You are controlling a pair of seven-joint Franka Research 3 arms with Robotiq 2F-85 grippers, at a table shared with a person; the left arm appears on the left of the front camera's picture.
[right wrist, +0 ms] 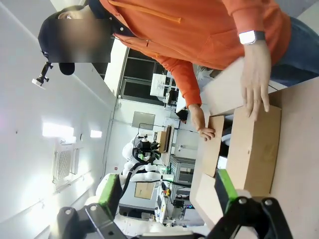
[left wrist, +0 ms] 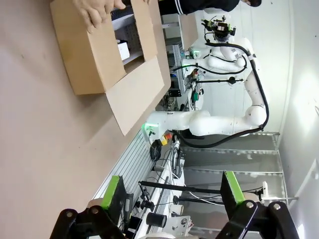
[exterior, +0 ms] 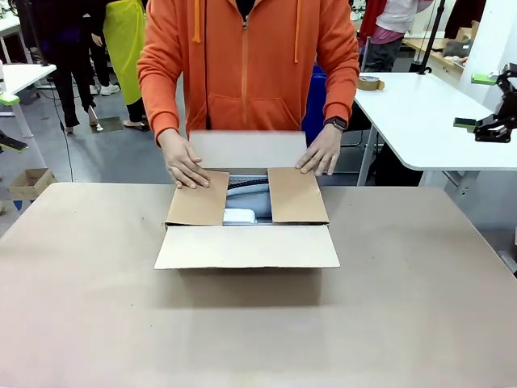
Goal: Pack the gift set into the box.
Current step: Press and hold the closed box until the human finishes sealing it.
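— Where is the gift set (exterior: 247, 202)?

— It sits inside the box (exterior: 246, 246), in the middle of the table (exterior: 420, 307). It shows through the gap between the two side flaps as something pale blue-grey with a dark strap, and a white piece on the robot's side.

— And the flaps?

— The side flaps are folded in. The person's right hand (exterior: 184, 166) presses one and the person's left hand (exterior: 321, 153) presses the other. The near flap lies out flat toward the robot, and the far flap stands behind the hands.

— How does the box lie from the pincers?

— Its long axis runs across the table, from one arm's side to the other. The left gripper (left wrist: 172, 196) is spread wide with nothing between its pads, well apart from the box. The right gripper (right wrist: 167, 194) is equally wide and empty, and also well apart. The person's hands are much nearer, so closing the flaps looks like their job.

— Is there any print?

— None that can be read; the cardboard looks plain.
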